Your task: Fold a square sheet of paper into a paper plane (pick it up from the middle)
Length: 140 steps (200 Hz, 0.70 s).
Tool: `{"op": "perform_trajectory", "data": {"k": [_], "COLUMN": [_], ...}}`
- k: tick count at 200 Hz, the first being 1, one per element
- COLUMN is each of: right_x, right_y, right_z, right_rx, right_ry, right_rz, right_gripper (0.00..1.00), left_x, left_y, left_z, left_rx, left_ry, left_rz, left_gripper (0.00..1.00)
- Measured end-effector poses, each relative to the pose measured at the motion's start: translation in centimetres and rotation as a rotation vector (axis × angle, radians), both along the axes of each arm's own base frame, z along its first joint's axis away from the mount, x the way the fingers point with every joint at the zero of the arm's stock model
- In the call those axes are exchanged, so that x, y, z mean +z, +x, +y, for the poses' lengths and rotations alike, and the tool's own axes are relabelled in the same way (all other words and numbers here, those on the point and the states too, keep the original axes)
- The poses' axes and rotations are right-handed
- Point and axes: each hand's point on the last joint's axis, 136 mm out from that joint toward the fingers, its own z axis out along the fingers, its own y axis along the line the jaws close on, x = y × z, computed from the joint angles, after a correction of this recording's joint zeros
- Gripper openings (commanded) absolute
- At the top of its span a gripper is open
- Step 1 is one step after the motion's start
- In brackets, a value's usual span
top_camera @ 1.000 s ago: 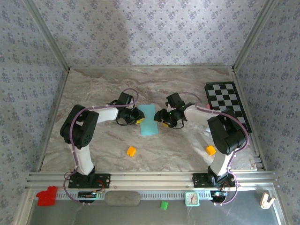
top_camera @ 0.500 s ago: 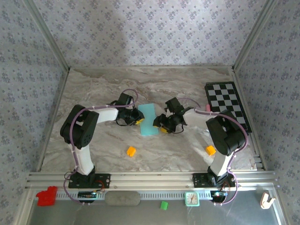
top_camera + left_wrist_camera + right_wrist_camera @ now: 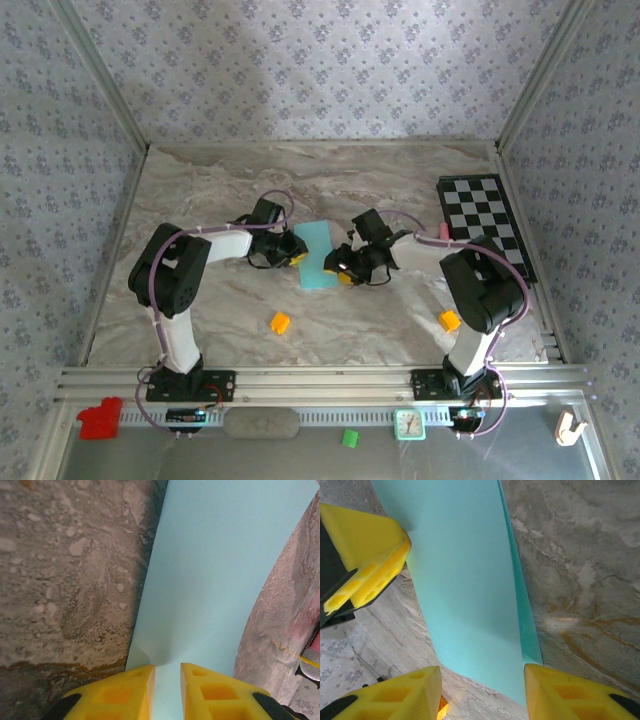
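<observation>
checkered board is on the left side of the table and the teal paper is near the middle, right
No, the checkered board is on the right side of the table, as the top external view shows. The teal paper is near the middle.

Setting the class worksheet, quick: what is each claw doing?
Left claw: partly open, at the edge of the thin teal-blue paper sheet.
Right claw: open, straddling that sheet's end.

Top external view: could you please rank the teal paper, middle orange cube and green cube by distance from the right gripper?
Nearest to the right gripper first:
1. teal paper, at its fingers.
2. middle orange cube, toward the bases, left.
3. green cube, on the front ledge.
</observation>
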Motion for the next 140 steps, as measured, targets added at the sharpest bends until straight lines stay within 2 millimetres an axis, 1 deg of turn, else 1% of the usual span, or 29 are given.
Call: {"op": "perform_trajectory", "data": {"k": [27, 50, 69, 140], "right_x": [-0.2, -0.4, -0.4, 0.2], "right_y": [-0.2, -0.5, -0.4, 0.5], "right_z": [0.0, 0.0, 0.1, 0.5], "right_rx": [0.000, -0.005, -0.014, -0.031], "right_ry": [0.010, 0.015, 0.022, 0.049], "right_rz": [0.006, 0.018, 0.018, -0.014], "right_gripper": [0.45, 0.37, 0.30, 0.19], "left_x": [0.0, 0.0, 0.1, 0.3], "left_y": [0.0, 0.0, 0.0, -0.2], "left_z": [0.0, 0.0, -0.1, -0.4], "left_rx": [0.000, -0.001, -0.003, -0.037], "left_ry": [0.000, -0.001, -0.005, -0.018], "left_rz": [0.000, 0.000, 0.000, -0.014], "left_gripper": [0.23, 0.23, 0.24, 0.25]}}
